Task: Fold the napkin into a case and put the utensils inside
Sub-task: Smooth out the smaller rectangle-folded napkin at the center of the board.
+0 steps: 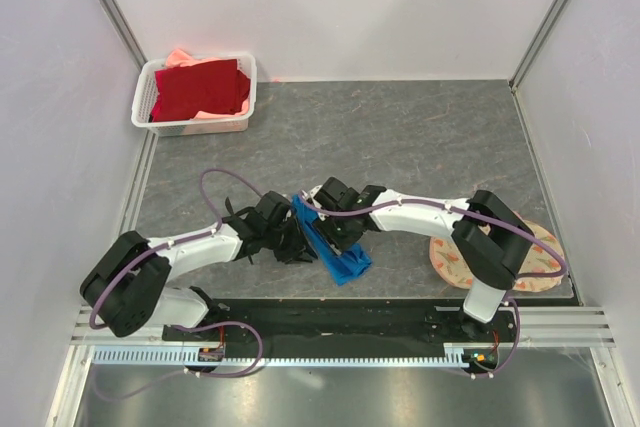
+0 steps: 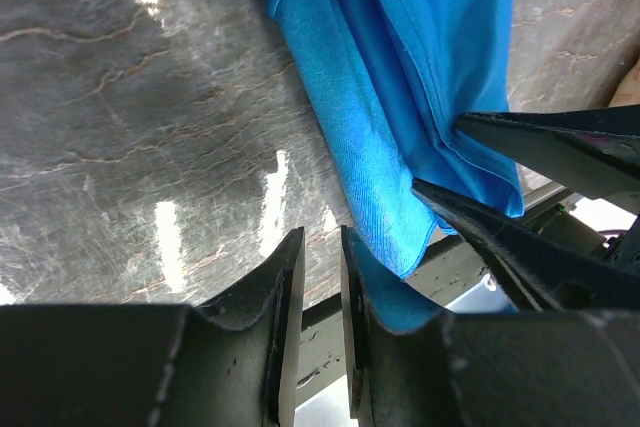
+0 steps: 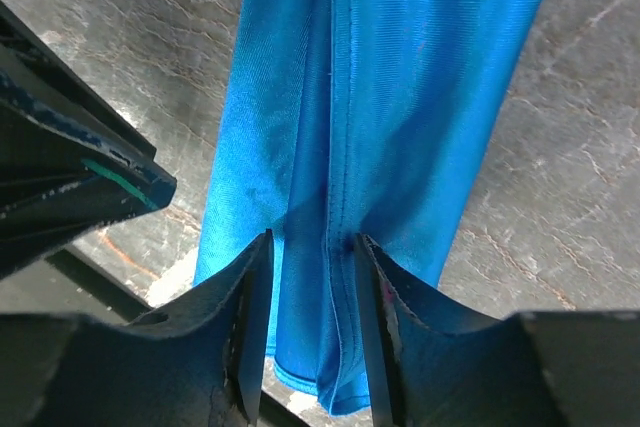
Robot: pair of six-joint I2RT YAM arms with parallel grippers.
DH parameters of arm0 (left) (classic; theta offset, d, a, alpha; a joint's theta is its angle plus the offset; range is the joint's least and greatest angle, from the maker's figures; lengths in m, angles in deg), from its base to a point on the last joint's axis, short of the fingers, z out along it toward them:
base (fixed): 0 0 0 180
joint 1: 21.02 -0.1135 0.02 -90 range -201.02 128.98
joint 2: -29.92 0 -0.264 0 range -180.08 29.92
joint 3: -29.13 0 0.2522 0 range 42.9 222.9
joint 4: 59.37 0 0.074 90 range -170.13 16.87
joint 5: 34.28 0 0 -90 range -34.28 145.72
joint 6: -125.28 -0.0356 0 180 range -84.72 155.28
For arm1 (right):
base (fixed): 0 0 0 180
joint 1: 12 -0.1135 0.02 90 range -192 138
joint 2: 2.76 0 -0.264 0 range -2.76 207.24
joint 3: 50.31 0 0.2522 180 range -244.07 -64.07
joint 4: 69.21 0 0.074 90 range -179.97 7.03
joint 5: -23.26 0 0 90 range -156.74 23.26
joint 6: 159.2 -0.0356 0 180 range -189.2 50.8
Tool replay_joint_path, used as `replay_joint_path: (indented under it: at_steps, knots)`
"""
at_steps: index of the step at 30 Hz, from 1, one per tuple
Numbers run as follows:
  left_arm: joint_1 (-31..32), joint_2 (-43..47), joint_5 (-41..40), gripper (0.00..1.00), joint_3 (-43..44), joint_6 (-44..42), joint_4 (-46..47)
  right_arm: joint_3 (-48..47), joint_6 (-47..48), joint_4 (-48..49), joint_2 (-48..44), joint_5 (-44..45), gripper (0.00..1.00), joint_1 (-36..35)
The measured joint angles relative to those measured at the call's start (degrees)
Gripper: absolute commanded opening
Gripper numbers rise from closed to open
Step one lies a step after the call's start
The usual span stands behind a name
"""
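Near 6 o'clock on the grey stone-look surface (image 1: 420, 137), the bright royal-blue cloth napkin (image 1: 335, 247) lies as a long narrow layered strip. The left gripper (image 2: 320, 237) stands released at its 9 o'clock edge, while the right gripper (image 3: 313, 239) straddles its middle ridge, clenched or not cannot be told. Folding appears to be in hand: next, a sure pinch on the layers to close the case; the thin black utensils cannot be made out.

Top cam: the napkin (image 1: 350, 265) is half buried under the right arm (image 1: 420, 215), which also hides half the floral mat (image 1: 446, 263).
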Motion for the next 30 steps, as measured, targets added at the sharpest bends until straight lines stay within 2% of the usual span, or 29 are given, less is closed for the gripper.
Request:
replay_joint_path:
  at_steps: [8, 12, 17, 21, 24, 30]
  knots:
    - [0.6, -1.0, -0.5, 0.24, -0.2, 1.0, 0.9, -0.4, -0.5, -0.2, 1.4, 5.6, 0.4, -2.3]
    - [0.7, 0.4, -0.7, 0.24, -0.2, 1.4, 0.8, -0.7, -0.9, -0.3, 1.5, 7.6, 0.26, -2.9]
    - [0.6, 2.9, -0.5, 0.23, 0.7, 1.9, 0.8, -0.7, -1.4, -0.4, 1.7, 8.9, 0.16, -3.0]
    - [0.2, 1.7, -0.2, 0.22, 2.4, 2.4, 1.7, -0.7, -1.9, -0.3, 1.7, 9.1, 0.05, -3.0]
    - [-0.1, -0.6, 0.3, 0.21, 2.9, 2.7, 3.3, -0.7, -2.5, -0.3, 1.7, 9.1, 0.01, -3.0]
    - [-0.2, -6.0, 0.4, 0.2, 3.2, 2.7, 4.3, -0.7, -3.9, -0.2, 1.6, 9.2, 0.0, -3.0]
